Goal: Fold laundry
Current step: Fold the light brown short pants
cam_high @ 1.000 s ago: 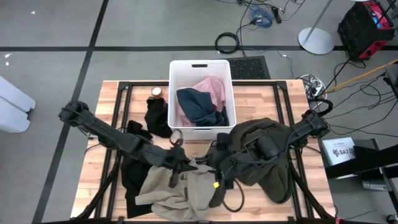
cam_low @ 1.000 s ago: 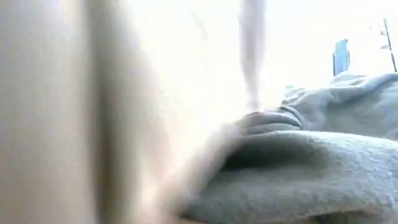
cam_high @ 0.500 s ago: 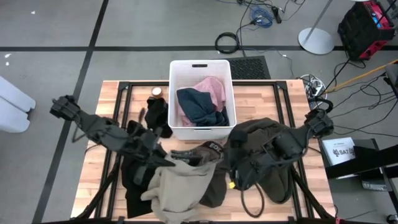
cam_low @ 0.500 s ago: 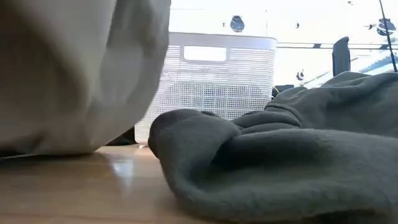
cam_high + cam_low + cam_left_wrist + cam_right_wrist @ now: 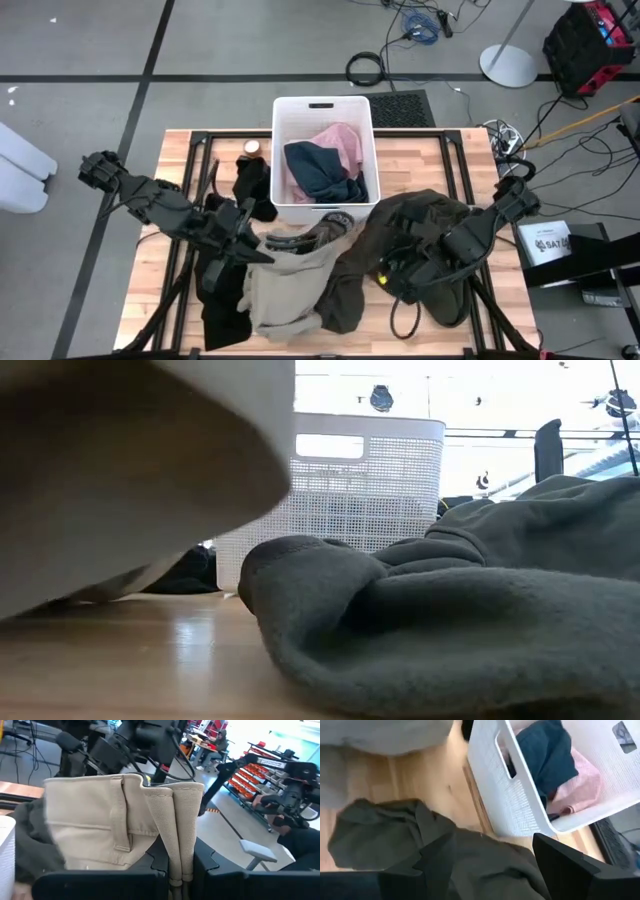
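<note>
My left gripper [image 5: 254,250] is shut on the beige-tan trousers [image 5: 285,290], whose waistband [image 5: 95,805] stands up in front of it in the left wrist view. My right gripper [image 5: 386,278] hangs open above the large dark olive-grey garment [image 5: 420,235], which lies heaped on the table's right half, and touches nothing. A pale pink garment [image 5: 340,142] and a navy one [image 5: 318,172] lie in the white bin [image 5: 288,110]. Black garments lie by the bin's left side [image 5: 250,185] and under the trousers [image 5: 220,305]. My left gripper pinches a bunched fold of the trousers' waistband [image 5: 178,854] between its two fingers, several layers together. The fingers come nearly level from the table's left. The waistband is lifted clear; the rest hangs down, and the legs [image 5: 285,315] lie on the table.
The white bin [image 5: 370,490] stands at the far middle of the wooden table [image 5: 170,240]. A small round thing [image 5: 251,148] sits left of it. The olive garment [image 5: 450,630] fills the near right of the low view, and the lifted beige cloth [image 5: 120,480] the left.
My left gripper has risen and drawn back toward the table's left with the trousers' waistband. The beige cloth has come up off the table at its upper part and gathered under the gripper. My right gripper has swung toward the table's right and turned about, staying open.
</note>
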You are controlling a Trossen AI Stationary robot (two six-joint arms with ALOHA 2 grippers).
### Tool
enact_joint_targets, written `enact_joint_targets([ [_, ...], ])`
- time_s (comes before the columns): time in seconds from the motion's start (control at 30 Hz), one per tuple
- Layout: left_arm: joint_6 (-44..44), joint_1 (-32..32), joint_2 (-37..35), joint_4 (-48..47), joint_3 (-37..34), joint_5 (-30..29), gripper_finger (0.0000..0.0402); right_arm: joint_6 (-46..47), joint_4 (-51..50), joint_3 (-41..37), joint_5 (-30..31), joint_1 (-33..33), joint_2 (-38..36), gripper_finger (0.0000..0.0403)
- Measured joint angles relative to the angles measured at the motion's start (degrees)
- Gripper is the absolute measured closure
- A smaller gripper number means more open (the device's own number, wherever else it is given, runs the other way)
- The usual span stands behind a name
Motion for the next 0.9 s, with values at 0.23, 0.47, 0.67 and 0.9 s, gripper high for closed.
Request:
enact_joint_targets([
  [0.23, 0.0, -0.8, 0.1, 0.2, 0.0, 1.0, 0.037, -15.5, 40.6, -23.4, 0.3, -1.6, -14.6, 0.0151],
  [0.47, 0.0, -0.8, 0.2, 0.2, 0.0, 0.9, 0.037, -25.8, 80.6, -47.0, -18.1, -9.0, -23.9, 0.0151],
  [0.67, 0.4, -0.8, 0.2, 0.1, 0.0, 0.6, 0.037, -29.7, 93.0, -52.5, -21.6, -12.5, -21.9, 0.0151],
  [0.9, 0.4, -0.8, 0.5, -1.1, 0.0, 0.1, 0.037, -35.8, 103.7, -50.2, -30.8, -12.9, -18.6, 0.0151],
])
